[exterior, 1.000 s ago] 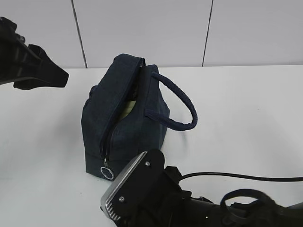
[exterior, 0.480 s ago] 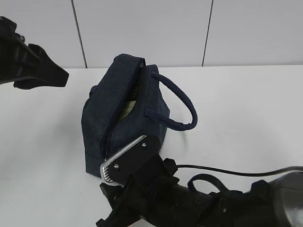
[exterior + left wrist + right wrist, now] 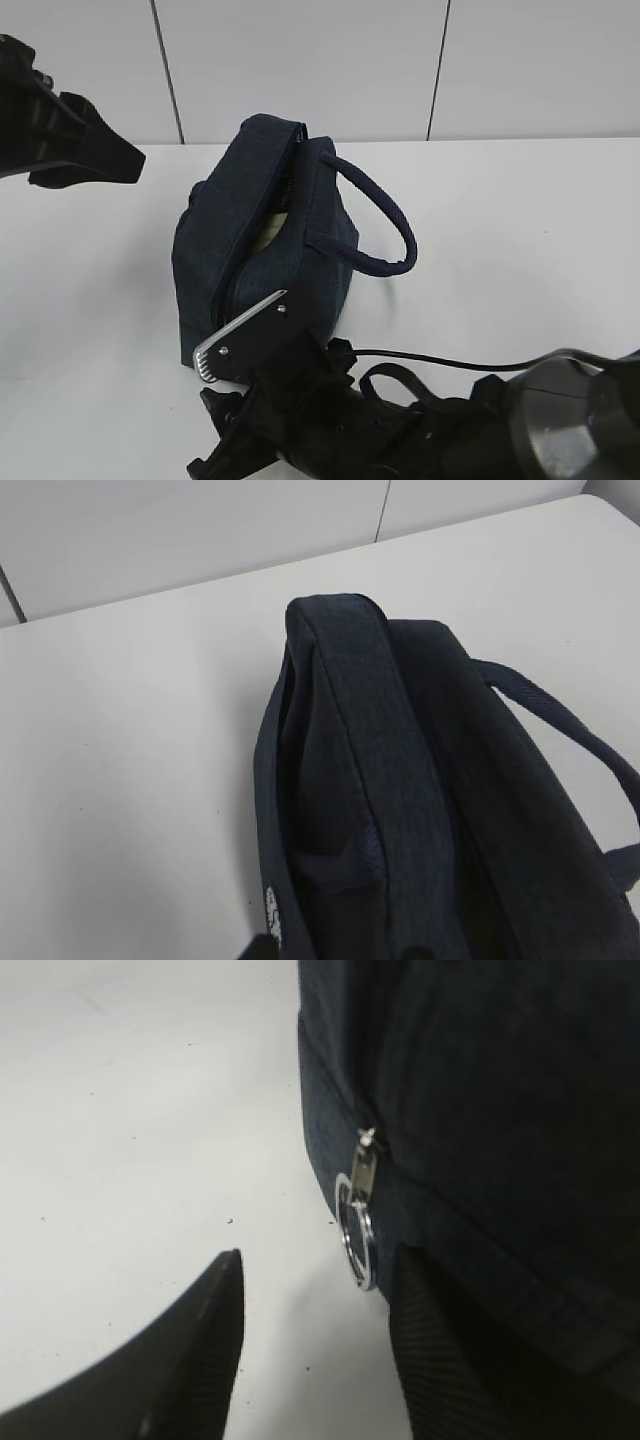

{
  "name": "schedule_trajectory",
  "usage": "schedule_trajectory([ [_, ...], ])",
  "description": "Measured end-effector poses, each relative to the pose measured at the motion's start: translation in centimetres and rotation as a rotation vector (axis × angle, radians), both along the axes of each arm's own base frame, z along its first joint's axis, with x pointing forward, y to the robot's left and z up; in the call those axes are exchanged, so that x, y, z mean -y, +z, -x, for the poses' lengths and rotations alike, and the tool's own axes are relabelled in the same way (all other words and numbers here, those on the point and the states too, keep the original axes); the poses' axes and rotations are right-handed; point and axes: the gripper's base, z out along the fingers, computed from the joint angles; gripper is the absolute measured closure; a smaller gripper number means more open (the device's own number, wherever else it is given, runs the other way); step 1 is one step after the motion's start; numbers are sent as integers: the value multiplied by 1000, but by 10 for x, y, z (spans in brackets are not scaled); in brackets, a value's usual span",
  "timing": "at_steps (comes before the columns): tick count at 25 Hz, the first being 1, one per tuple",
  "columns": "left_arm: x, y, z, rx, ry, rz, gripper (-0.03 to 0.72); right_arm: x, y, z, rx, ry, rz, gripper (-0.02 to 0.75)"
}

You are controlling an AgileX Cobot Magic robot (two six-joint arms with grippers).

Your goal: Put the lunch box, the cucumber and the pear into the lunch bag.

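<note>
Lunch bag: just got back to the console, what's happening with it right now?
The navy lunch bag stands on the white table, its zipper partly open, with something pale showing inside. The right gripper is low at the bag's near end, jaws open on either side of the metal ring pull, not closed on it. The left gripper is held above the table; its arm hangs off to the side, touching nothing. No cucumber or pear is visible outside.
</note>
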Motion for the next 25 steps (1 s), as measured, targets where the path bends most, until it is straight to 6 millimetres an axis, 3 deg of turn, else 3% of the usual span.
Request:
schedule_trajectory([
  [11,0,0,0,0,0,1,449,-11,-8,-7,-11,-7,2,389],
  [18,0,0,0,0,0,1,449,-9,-10,-9,-6,-33,14,495],
  [25,0,0,0,0,0,1,449,-9,-8,-10,9,-39,6,510],
])
